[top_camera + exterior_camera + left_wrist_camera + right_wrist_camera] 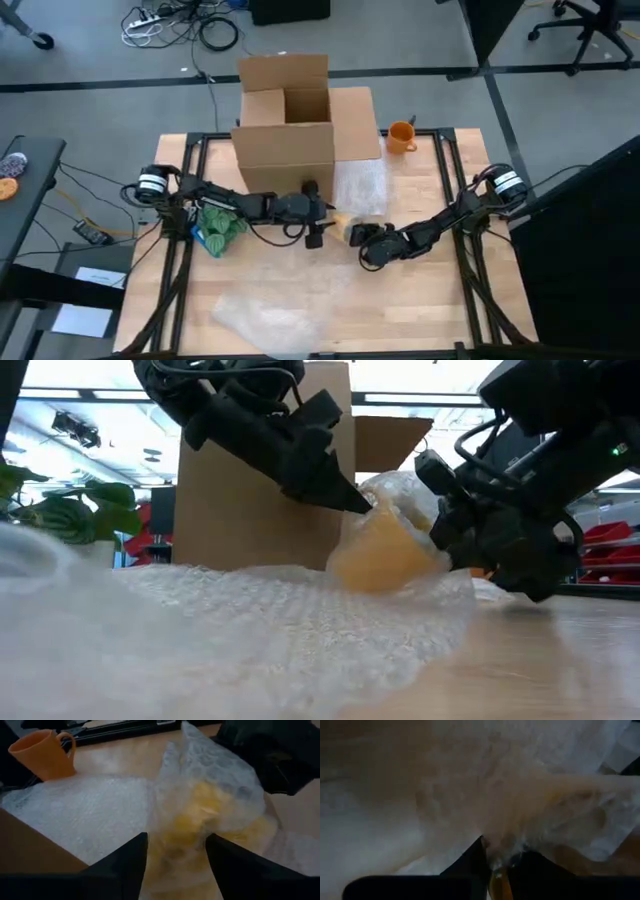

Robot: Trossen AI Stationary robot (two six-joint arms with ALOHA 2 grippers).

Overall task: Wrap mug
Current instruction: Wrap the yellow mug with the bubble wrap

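Observation:
A yellow mug point(349, 228) lies near the table's middle, bundled in clear bubble wrap point(210, 775). The wrap's loose part spreads over the table toward the cardboard box point(360, 185). My left gripper point(175, 840) reaches in from the left. It is open, with a finger on either side of the wrapped mug point(200, 815). My right gripper point(368, 243) comes from the right and is shut on the wrap beside the mug. In the low view the bundle point(380, 555) rests on the sheet between both grippers. My left gripper has its two fingers point(125, 865) alongside the wrapped mug, slanting down from the table's left. I cannot tell whether they touch the wrap. My right gripper pinches a bunched fold of bubble wrap point(501, 851) between its two fingers. It comes low from the table's right, close to the mug's side. The wrap runs from the fingers over the mug, whose bundle rests on the table.
An open cardboard box point(288, 120) stands at the far middle, with an orange mug point(401, 135) to its right. A green leafy thing point(222, 226) lies under the left arm. Another bubble wrap sheet point(262, 315) lies by the near edge.

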